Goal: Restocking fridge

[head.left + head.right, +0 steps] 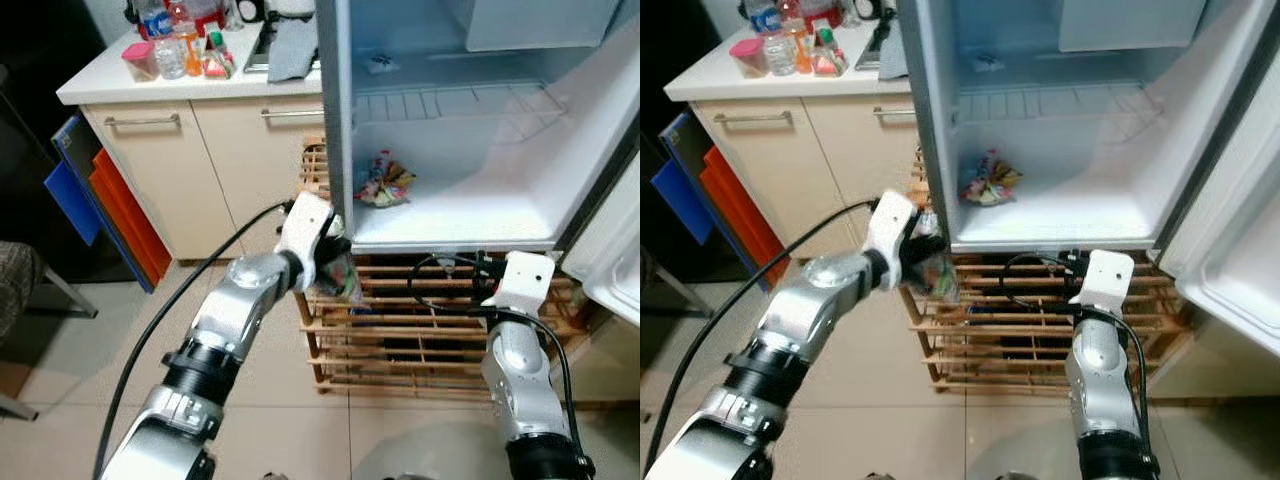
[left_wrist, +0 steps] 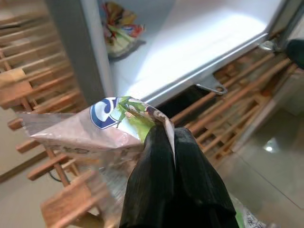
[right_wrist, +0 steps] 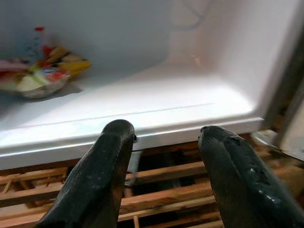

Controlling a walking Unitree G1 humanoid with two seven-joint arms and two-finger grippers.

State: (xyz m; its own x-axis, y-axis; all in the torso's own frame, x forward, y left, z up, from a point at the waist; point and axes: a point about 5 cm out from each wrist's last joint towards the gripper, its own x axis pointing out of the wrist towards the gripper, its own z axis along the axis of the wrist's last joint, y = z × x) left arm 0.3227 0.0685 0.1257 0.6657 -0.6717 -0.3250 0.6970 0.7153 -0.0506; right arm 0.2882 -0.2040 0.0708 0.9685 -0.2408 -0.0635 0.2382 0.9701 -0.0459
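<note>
My left gripper (image 1: 340, 262) is shut on a clear plastic snack bag (image 2: 102, 124) with a green and blue label, held just below the open fridge's front left corner (image 1: 341, 232). The pinched fingers (image 2: 171, 175) clamp the bag's top edge. A colourful snack packet (image 1: 383, 182) lies at the back left of the fridge's white bottom floor (image 1: 470, 205). My right gripper (image 3: 164, 137) stands open with nothing between its fingers, just in front of the fridge's lower lip (image 3: 156, 130), right of centre.
The fridge stands on a wooden slatted rack (image 1: 420, 335). Its door (image 1: 612, 250) hangs open on the right. A wire shelf (image 1: 450, 100) sits above the floor. Left is a counter (image 1: 150, 75) with bottles and a pink-lidded tub, and a blue and orange item (image 1: 100, 200) beside the cabinet.
</note>
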